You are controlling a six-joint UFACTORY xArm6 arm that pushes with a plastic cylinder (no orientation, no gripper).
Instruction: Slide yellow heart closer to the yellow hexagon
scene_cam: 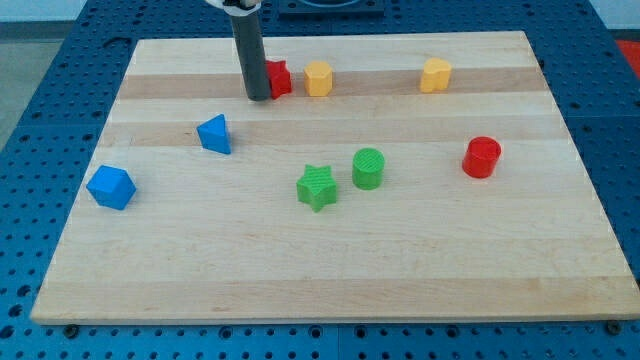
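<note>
My tip [258, 97] rests on the board near the view's top, left of centre. It touches the left side of a red star-like block [279, 77]. Just to the right of that block sits the yellow hexagon [318, 78], a small gap between them. The yellow heart [435, 75] lies further right along the same row, well apart from the hexagon and far from my tip. The rod hides part of the red block's left side.
A blue triangle-like block [214, 134] and a blue cube [110, 187] lie at the left. A green star [317, 188] and a green cylinder [368, 168] sit mid-board. A red cylinder [482, 157] stands at the right. The wooden board [330, 290] ends near all the view's edges.
</note>
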